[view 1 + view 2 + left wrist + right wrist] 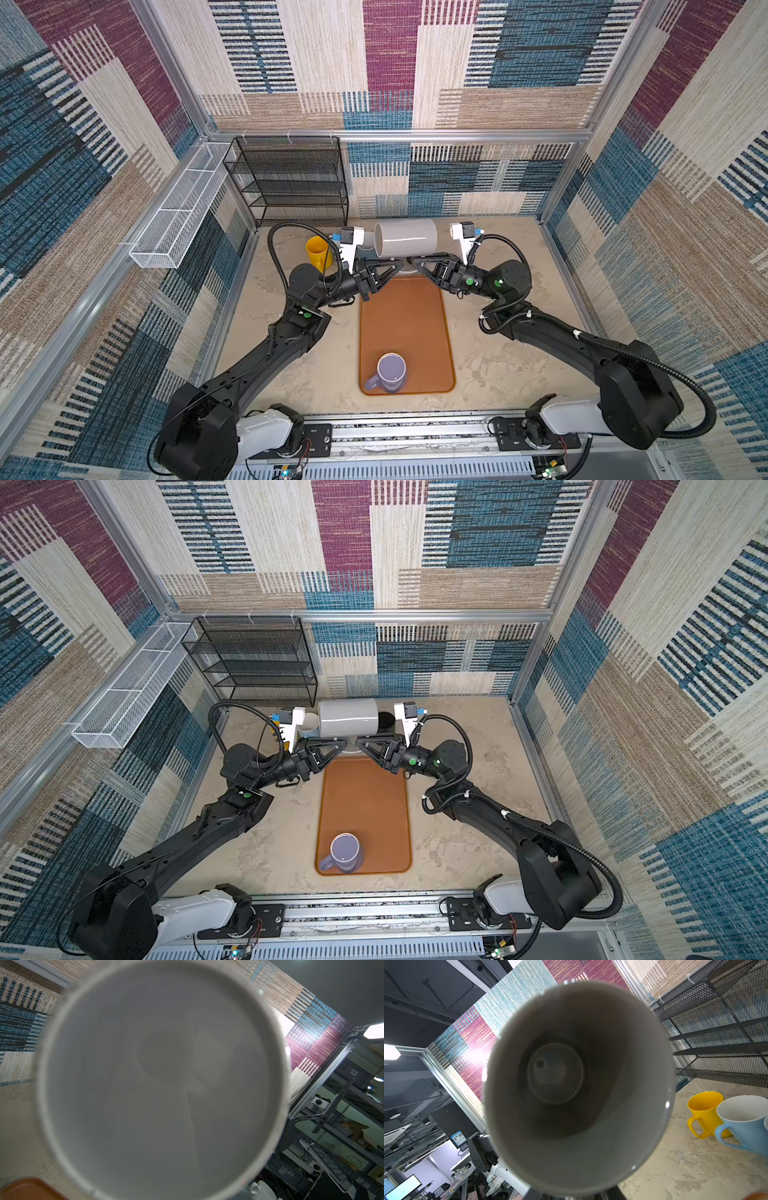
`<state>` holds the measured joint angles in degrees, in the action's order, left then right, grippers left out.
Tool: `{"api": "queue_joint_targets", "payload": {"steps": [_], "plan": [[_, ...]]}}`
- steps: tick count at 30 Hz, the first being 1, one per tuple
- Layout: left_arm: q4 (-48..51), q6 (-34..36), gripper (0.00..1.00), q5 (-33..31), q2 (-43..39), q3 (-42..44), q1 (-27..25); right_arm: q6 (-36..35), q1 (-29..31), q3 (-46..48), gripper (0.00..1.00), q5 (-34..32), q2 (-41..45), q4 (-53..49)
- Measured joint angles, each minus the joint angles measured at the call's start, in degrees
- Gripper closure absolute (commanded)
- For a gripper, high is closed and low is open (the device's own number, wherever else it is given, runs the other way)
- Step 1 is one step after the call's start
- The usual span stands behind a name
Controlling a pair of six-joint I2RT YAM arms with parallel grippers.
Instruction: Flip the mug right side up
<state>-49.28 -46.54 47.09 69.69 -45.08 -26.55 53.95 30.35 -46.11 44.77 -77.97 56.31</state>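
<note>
The grey mug [405, 244] hangs on its side in the air over the far end of the brown tray [403, 316], seen in both top views [348, 723]. Its base faces left and fills the left wrist view [162, 1084]. Its open mouth faces right and fills the right wrist view [571, 1095]. My left gripper [397, 266] reaches in under the mug from the left and is shut at its underside, where the handle sits mostly hidden. My right gripper [413, 264] comes in from the right, tip to tip with the left. The mug hides both sets of jaws in the wrist views.
A purple mug [390, 372] stands upright on the tray's near end. A yellow mug [704, 1111] and a light blue mug [745, 1122] stand on the table at the back left. A black mesh rack [291, 178] is against the back wall and a white wire basket [178, 220] hangs on the left wall.
</note>
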Motion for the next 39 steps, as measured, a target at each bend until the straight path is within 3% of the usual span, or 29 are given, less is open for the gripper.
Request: {"api": "queue_joint_targets", "payload": {"steps": [14, 20, 24, 32, 39], "plan": [[-4.85, -3.80, 1.00, 3.58, 2.10, -0.90, -0.09, 0.61, 0.00, -0.22, 1.00, 0.63, 1.57, -1.01], [-5.22, -4.02, 1.00, 4.24, 2.19, -1.22, -0.07, 0.59, 0.04, -0.52, 1.00, 0.66, 1.92, -1.68], [-4.37, -3.82, 0.80, 4.39, 2.16, -1.81, -0.04, 0.59, 0.02, -0.66, 1.00, 0.66, 2.19, -1.92], [-1.38, -1.57, 0.58, 5.46, 2.16, -2.60, -0.04, 0.63, 0.07, -0.74, 1.00, 0.70, 2.71, -4.28], [3.78, 0.96, 0.53, 4.09, 0.76, -3.15, -0.04, -0.85, 0.07, -1.31, 1.00, 0.52, 4.28, -7.58]]}}
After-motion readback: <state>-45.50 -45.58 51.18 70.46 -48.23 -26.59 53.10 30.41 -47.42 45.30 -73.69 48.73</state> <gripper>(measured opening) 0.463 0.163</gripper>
